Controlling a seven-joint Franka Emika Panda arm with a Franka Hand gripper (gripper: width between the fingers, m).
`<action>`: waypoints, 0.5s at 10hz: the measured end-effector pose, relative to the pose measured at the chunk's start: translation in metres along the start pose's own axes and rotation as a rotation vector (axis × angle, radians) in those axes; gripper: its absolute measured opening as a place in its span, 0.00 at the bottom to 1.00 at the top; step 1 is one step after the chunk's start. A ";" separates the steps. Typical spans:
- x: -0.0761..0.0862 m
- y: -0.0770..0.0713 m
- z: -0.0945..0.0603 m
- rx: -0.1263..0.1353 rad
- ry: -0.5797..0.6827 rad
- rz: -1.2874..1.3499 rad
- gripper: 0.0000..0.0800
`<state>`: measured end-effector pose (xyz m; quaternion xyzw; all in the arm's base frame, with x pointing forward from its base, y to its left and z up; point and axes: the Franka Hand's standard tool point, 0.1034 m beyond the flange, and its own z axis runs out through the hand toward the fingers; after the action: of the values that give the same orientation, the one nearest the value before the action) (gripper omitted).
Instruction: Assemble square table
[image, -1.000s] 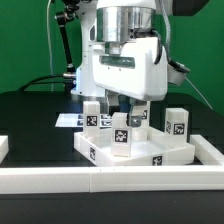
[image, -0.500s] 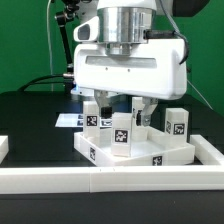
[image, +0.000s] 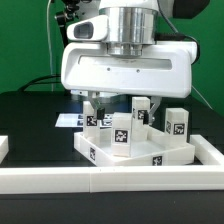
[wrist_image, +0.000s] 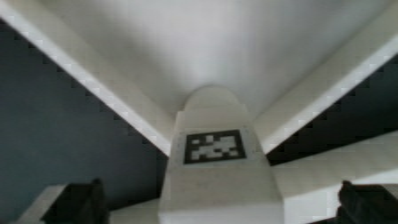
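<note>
Nearest is the white rail (image: 120, 180) along the front edge. Behind it the tabletop (image: 150, 152) lies on the black table (image: 30, 115), with a tagged leg (image: 121, 133) standing upright in it. The gripper (image: 115, 108) hangs just above that leg, fingers (image: 97, 104) spread wide and holding nothing. Further back stand three more legs (image: 175, 123).

Long white rail (image: 120, 181) along the front edge of the black surface (image: 35, 112). Flat marker board (image: 68, 119) farther back. Green wall (image: 25, 40) behind.
</note>
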<state>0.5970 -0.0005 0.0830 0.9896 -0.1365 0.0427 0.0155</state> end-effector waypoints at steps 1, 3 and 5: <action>0.000 0.001 0.000 -0.005 0.000 -0.083 0.81; 0.001 0.003 0.000 -0.008 0.000 -0.182 0.81; 0.001 0.003 0.000 -0.007 0.000 -0.160 0.66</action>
<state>0.5971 -0.0035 0.0832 0.9973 -0.0569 0.0409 0.0224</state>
